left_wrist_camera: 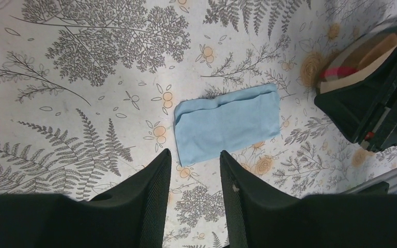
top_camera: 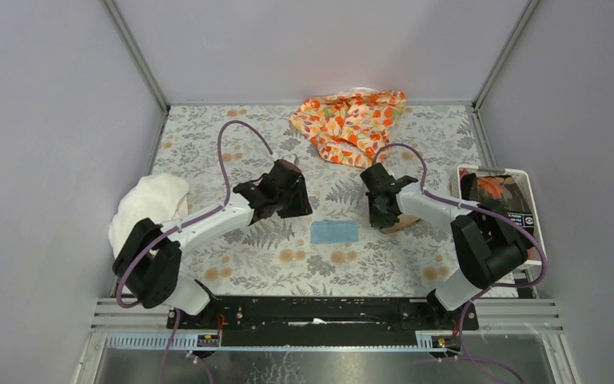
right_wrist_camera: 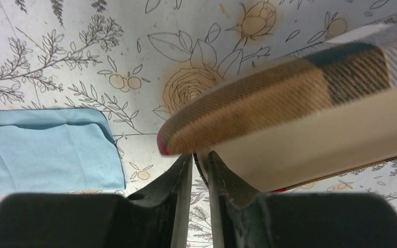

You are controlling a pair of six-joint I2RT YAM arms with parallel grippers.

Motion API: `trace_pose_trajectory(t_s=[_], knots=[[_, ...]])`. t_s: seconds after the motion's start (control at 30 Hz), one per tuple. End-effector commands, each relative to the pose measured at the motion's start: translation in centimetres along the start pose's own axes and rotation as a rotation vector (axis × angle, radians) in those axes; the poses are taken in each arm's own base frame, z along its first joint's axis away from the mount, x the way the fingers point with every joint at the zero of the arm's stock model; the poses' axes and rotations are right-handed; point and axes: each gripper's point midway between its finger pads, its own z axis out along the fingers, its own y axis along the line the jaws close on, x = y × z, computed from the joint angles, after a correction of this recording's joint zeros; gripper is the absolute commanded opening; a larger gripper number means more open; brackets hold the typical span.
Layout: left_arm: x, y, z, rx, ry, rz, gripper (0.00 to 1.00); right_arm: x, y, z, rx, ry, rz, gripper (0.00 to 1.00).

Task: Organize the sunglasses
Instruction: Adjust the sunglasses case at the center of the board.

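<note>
No sunglasses show in any view. A brown plaid case (right_wrist_camera: 289, 98) lies open on the table right of centre (top_camera: 406, 222), its cream inside facing the right wrist camera. My right gripper (right_wrist_camera: 200, 155) has its fingers nearly together on the thin rim of the case, with only a narrow slit between them. My left gripper (left_wrist_camera: 194, 152) hovers open over the table with nothing between its fingers. The small blue cloth (left_wrist_camera: 227, 123) lies flat just ahead of its fingertips (top_camera: 335, 232). The case and the right gripper also appear at the right edge of the left wrist view.
An orange patterned cloth (top_camera: 350, 122) is bunched at the back of the table. A white towel (top_camera: 148, 204) sits at the left edge. A white tray (top_camera: 528, 192) with dark and orange items stands at the right edge. Grey walls close in three sides.
</note>
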Motion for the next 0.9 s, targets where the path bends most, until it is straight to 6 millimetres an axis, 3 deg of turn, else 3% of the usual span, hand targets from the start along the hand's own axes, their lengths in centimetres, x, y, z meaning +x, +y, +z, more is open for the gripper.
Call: trace_pose_trajectory(t_s=[0.0,0.37,0.43,0.5,0.57,0.87], knots=[[-1.6,0.4,-0.8,0.004,-0.112,0.018,0.45,0.7,0.2,-0.5,-0.029,0.017,0.014,0.24],[-2.4,0.7,-1.8,-0.026,-0.131,0.042,0.42,1.7,-0.2,0.6,-0.018,0.029,0.011,0.23],[-2.4,0.6,-1.8,-0.021,-0.130,0.042,0.41,1.8,0.0,0.8,-0.030,0.036,0.002,0.20],[-2.4,0.3,-1.9,-0.008,-0.125,0.048,0.40,1.6,0.3,0.9,-0.041,0.030,-0.001,0.09],[-2.4,0.2,-2.1,0.001,-0.124,0.049,0.40,0.8,0.7,0.8,-0.052,0.008,0.002,0.00],[-2.2,0.4,-2.0,0.005,-0.112,0.016,0.38,-6.2,3.5,0.7,-0.088,-0.131,0.044,0.00]])
